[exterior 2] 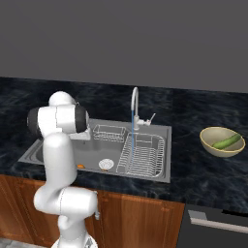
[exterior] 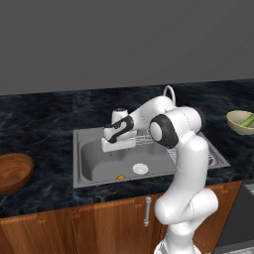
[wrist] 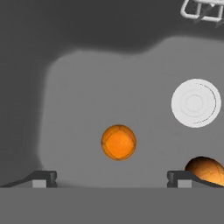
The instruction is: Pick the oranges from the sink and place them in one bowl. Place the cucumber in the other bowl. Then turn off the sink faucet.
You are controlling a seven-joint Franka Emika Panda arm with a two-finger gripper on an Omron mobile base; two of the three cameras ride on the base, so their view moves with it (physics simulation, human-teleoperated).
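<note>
Two oranges lie on the floor of the sink (exterior: pixel 84 149). In the hand view one orange (wrist: pixel 118 142) sits a little ahead of my gripper (wrist: pixel 111 180), centred between its fingers, and the other orange (wrist: pixel 209 169) is partly hidden behind the right fingertip (wrist: pixel 180 179). The gripper hangs open above the basin and holds nothing. The cucumber (exterior 2: pixel 227 142) lies in the olive-yellow bowl (exterior 2: pixel 213 147) on the counter to the right. At the far left, the brown wooden bowl (exterior: pixel 15 171) holds nothing. A thin blue stream runs from the sink faucet (exterior 2: pixel 134 101).
The round drain (wrist: pixel 195 103) is right of the near orange. A wire basket (exterior 2: pixel 108 131) sits at the back of the basin, and a ribbed drainer (exterior 2: pixel 143 155) lies to its right. My white arm (exterior: pixel 183 149) arches over the sink's front right.
</note>
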